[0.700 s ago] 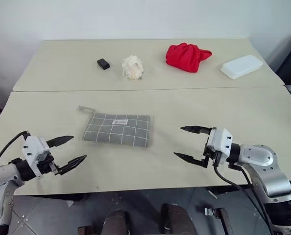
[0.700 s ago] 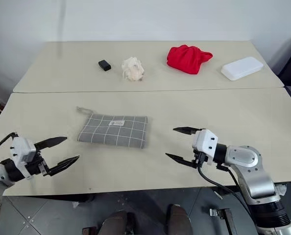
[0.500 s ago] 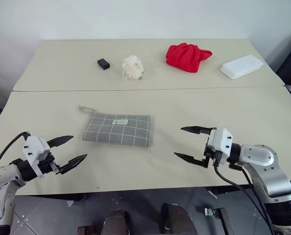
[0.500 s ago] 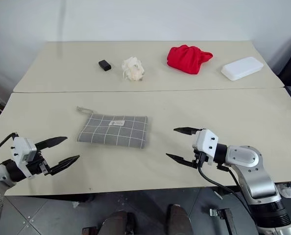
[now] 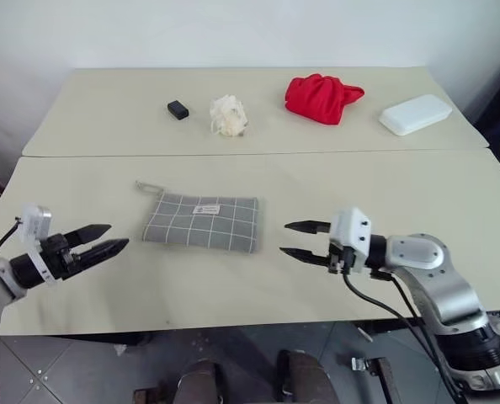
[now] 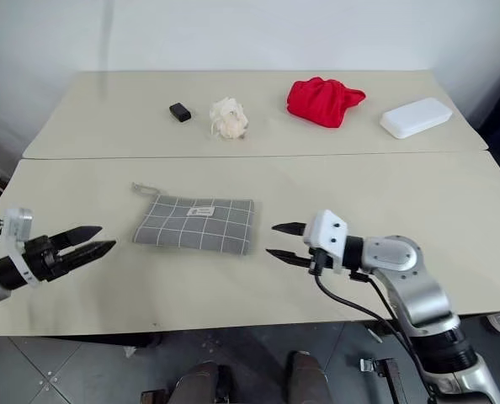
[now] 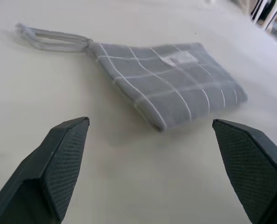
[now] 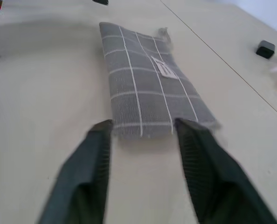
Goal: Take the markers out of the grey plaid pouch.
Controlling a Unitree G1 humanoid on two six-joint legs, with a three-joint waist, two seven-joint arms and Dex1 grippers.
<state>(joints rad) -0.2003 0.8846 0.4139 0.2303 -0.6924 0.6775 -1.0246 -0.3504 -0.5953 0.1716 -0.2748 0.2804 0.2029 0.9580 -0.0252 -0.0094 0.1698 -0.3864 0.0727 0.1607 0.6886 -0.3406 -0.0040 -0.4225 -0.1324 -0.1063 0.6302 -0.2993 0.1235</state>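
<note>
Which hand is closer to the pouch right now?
The right hand, just off the grey plaid pouch's right end; the left hand is farther off.

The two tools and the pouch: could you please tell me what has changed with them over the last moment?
The right tool moved toward the grey plaid pouch and narrowed its jaws, though they are still open. The left tool drew back toward the table's left edge, open, and now points at the pouch. Neither has taken hold of anything. The pouch stayed flat and closed, and the table is otherwise unchanged.
</note>
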